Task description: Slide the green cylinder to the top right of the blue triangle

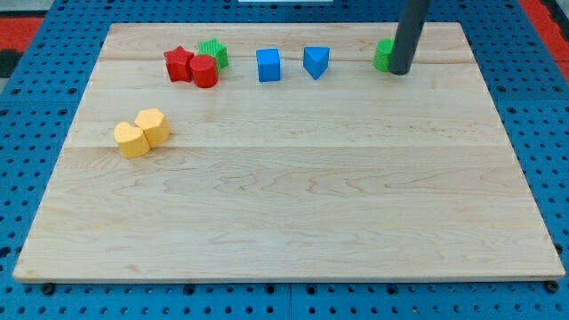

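The green cylinder (pixel 383 55) stands near the board's top edge, right of centre, partly hidden by my rod. My tip (pixel 400 71) rests on the board right against the cylinder's right side. The blue triangle (pixel 316 61) lies to the cylinder's left, about a block and a half away, at nearly the same height in the view.
A blue cube (pixel 268 65) sits left of the triangle. Further left are a red star (pixel 179 64), a red cylinder (pixel 204 71) and a green star (pixel 213 53) clustered together. Two yellow blocks (pixel 142 133) sit touching at the view's left. The wooden board (pixel 293 204) ends close above the green cylinder.
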`<move>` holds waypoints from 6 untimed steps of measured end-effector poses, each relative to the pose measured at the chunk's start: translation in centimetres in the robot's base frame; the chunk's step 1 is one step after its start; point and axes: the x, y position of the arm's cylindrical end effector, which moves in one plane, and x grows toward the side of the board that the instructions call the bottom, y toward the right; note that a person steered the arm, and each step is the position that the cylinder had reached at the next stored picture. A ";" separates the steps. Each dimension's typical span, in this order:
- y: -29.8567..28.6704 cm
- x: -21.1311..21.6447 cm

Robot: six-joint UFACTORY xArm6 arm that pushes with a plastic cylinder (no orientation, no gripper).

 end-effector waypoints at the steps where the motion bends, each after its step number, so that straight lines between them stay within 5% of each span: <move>1: -1.8 -0.7; 3: 4.5 -5.2; 6: -0.2 -7.1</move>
